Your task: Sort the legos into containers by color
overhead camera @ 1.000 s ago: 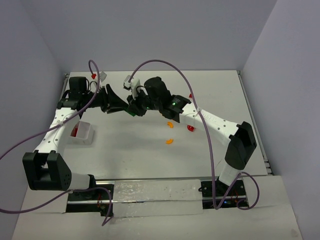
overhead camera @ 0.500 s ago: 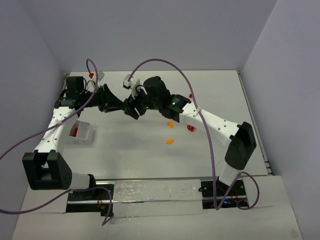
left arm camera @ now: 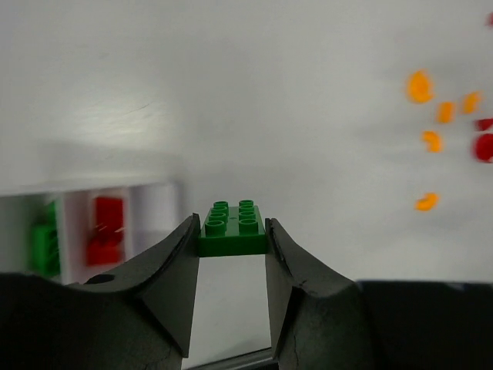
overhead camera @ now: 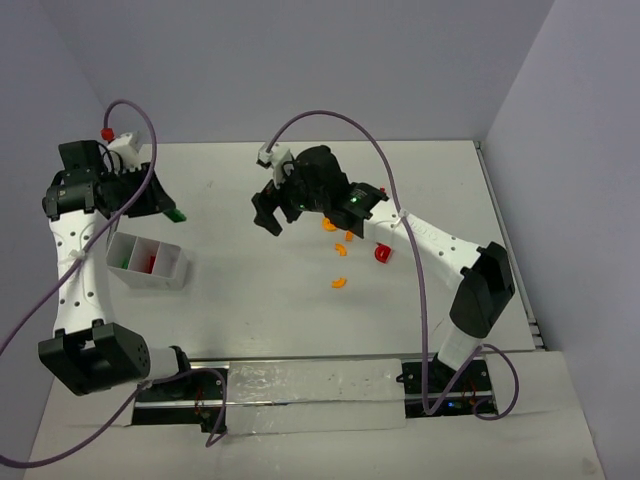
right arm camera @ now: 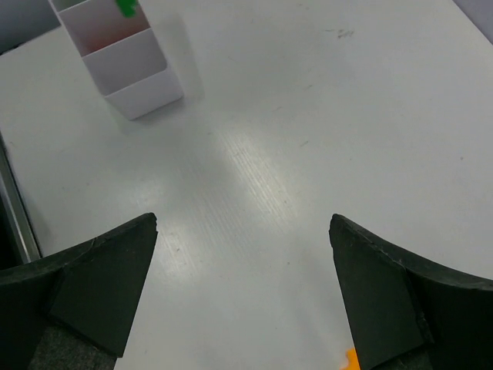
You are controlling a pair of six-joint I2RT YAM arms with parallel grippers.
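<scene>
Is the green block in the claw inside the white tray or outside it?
Outside. The green block is pinched in the left gripper, apart from the white tray, not in any compartment.

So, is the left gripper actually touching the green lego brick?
Touching. The left wrist view shows the green lego brick pinched between both fingers of the left gripper, with no gap on either side.

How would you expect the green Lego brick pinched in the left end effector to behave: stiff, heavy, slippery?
Probably stiff: the green Lego brick shows square, undeformed edges while pinched in the left end effector. Likely light, being small beside the fingers. Its smooth sides might slip, since only the tips hold it.
</scene>
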